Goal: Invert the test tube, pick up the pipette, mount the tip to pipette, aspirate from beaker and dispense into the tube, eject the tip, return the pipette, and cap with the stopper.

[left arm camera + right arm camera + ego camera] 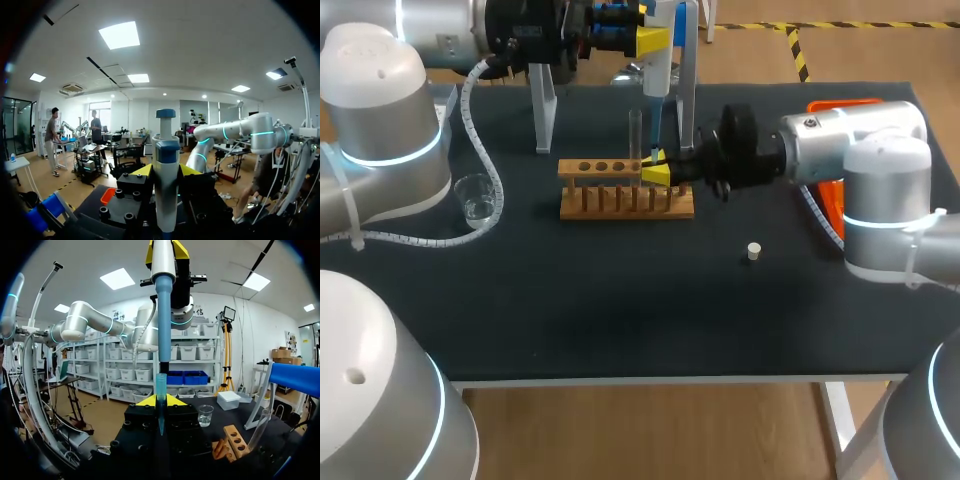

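Looking down from the head view: left gripper (650, 40) is high over the back of the table (620, 310), fingers closed on the body of the white-and-blue pipette (658, 68), which hangs upright with its slim shaft pointing down. Right gripper (656, 172) reaches in level from the right, its yellow tips close together directly under that shaft and against the right end of the wooden rack (620, 205). A clear test tube (634, 130) stands upright in the rack, just beside the shaft. Beaker (477, 197) sits well to the left by the coiled cable; the small white stopper (753, 251) lies alone on the cloth in front of the right arm; an orange tray (840, 103) shows behind that arm. Left wrist view: the pipette stands upright between the yellow tips, gripped from both sides — plunger cap uppermost. Right wrist view: a pale blue pipette tip (160, 390) stands upright, pinched between the nearly closed yellow tips, its open end meeting the pipette's blue shaft above. The beaker and rack lie ahead of the gripper, off to one side.
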